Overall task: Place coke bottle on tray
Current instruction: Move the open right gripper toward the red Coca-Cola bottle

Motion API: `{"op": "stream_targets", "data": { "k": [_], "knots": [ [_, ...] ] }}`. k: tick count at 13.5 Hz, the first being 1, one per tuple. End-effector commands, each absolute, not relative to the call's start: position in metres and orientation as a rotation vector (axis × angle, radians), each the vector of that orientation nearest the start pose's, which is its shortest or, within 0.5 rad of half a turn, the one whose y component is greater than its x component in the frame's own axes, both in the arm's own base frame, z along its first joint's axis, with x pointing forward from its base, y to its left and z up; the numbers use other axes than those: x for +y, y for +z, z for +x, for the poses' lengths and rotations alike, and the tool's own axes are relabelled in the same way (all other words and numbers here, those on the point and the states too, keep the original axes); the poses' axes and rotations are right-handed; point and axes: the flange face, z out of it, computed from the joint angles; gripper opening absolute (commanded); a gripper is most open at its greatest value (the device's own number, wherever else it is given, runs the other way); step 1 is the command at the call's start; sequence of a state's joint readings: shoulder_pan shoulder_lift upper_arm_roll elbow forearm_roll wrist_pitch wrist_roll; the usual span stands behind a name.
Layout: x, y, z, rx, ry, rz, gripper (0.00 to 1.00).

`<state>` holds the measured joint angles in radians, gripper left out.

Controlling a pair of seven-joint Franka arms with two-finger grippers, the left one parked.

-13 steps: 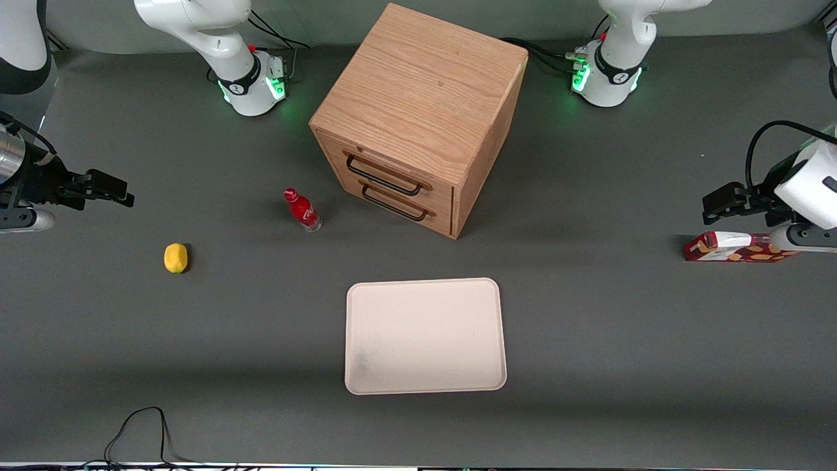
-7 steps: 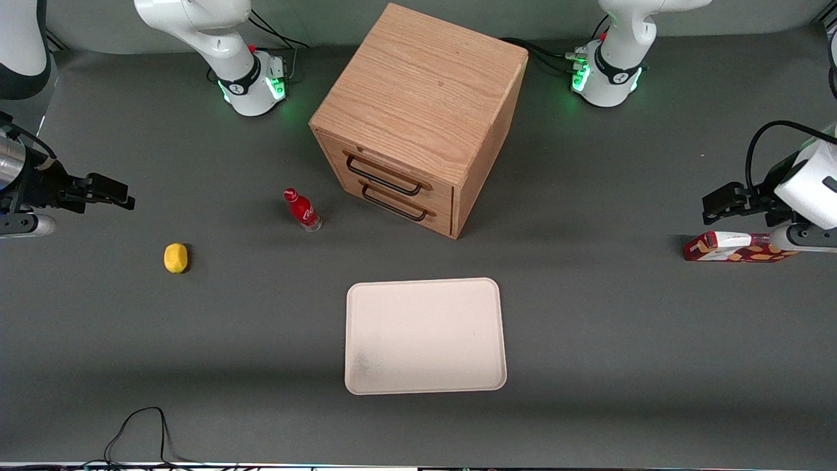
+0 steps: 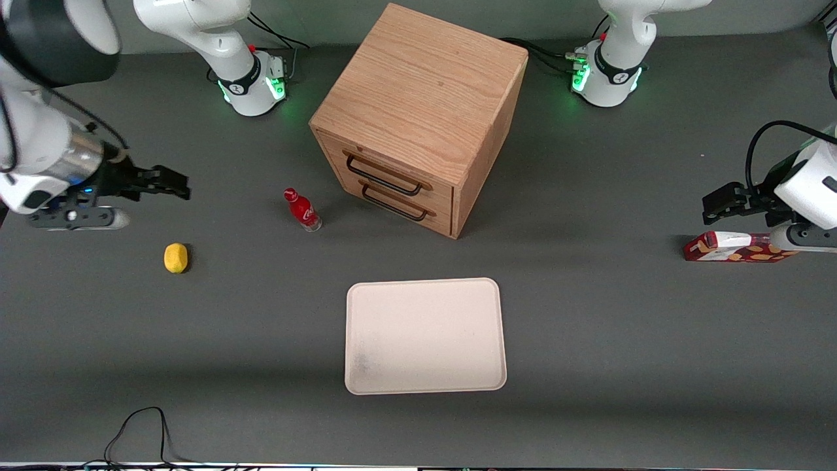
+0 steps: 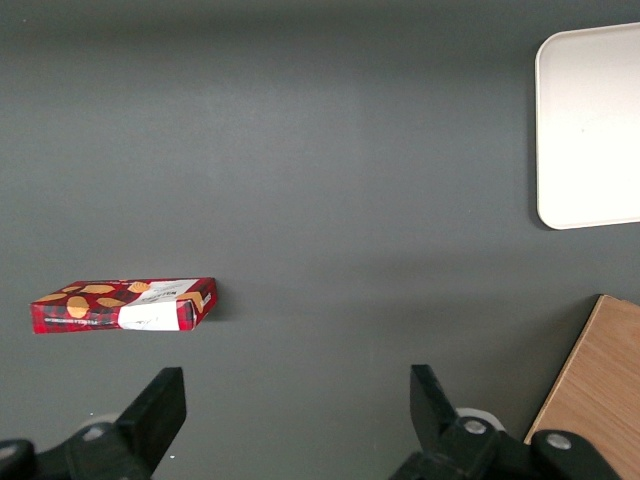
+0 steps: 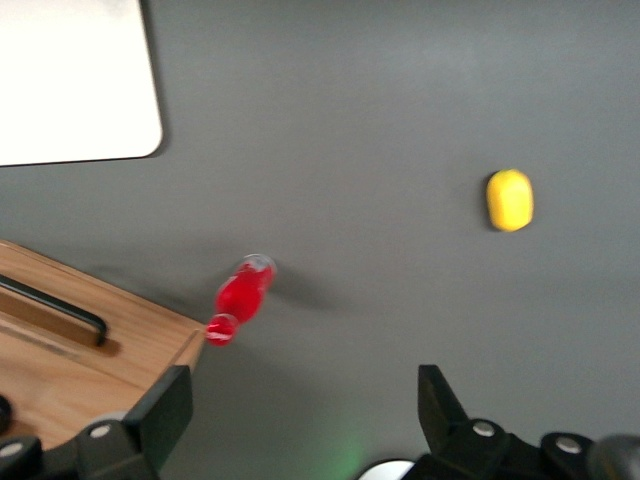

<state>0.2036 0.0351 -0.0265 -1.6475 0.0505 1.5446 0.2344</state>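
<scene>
Still well apart from the upright bottle [image 3: 302,209], the spread, empty end effector [image 3: 171,184], mid-left of frame, could topple it.

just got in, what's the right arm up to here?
The right arm's gripper hangs open above the table toward the working arm's end, holding nothing. The small red coke bottle with a red cap stands untouched in front of the wooden two-drawer cabinet. The cream rectangular tray lies nearer the front camera. A yellow lemon sits nearby.
</scene>
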Motion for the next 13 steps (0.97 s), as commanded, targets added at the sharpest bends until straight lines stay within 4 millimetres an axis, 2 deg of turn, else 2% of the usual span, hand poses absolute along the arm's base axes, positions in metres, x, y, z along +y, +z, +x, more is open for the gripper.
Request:
{"op": "stream_targets", "data": {
  "k": [1,6,9,12,13],
  "knots": [
    [0.149,0.570,0.531,0.210,0.267,-3.092,1.00],
    [0.193,0.557,0.479,0.273,0.226,-3.088,1.00],
    [0.194,0.549,0.459,0.278,0.200,-3.081,1.00],
    [0.190,0.526,0.445,0.280,0.179,-3.076,1.00],
    [0.197,0.518,0.442,0.260,0.167,-3.075,1.00]
  ]
}}
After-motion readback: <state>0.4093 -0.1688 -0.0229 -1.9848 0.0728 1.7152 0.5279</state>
